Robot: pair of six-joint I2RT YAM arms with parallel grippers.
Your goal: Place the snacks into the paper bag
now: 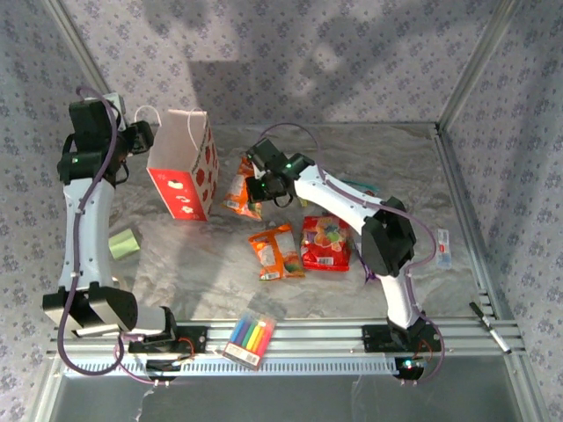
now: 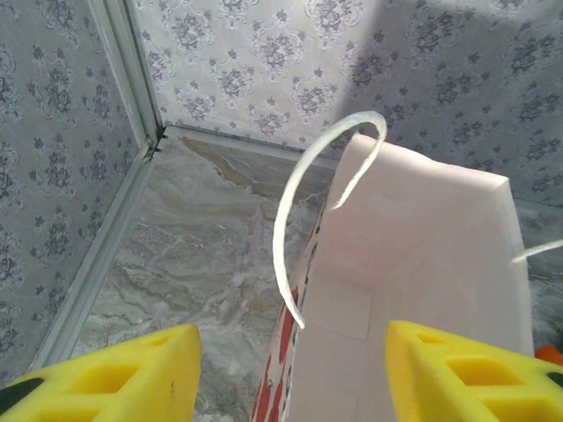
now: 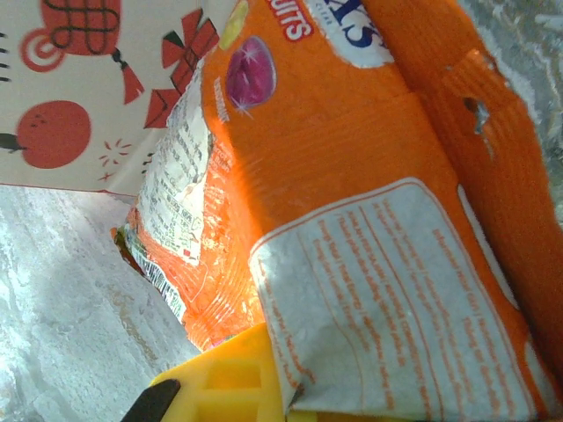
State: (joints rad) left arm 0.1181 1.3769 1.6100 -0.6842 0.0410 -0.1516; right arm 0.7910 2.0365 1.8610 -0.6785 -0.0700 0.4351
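Marbled bench [image 1: 193,264], papered walls [image 1: 308,53]. Paper bag [image 1: 183,167] stands upright, rear left; I see no packet inside. Left claw [image 2: 290,347]: fingers [image 2: 114,374] parted astride the bag's rim, gripping nothing. Right claw [image 1: 253,190]: clamped on orange packet [image 1: 237,197], just beside the bag. Second orange packet [image 1: 277,252], red packet [image 1: 325,242], green packet [image 1: 125,243] lie on the bench. I judge none bagged yet.

bag [image 1: 180,145] 1 | orange packets [image 1: 236,195] [image 1: 275,251] 2 | red packet [image 1: 325,242] 1 | green packet [image 1: 124,243] 1
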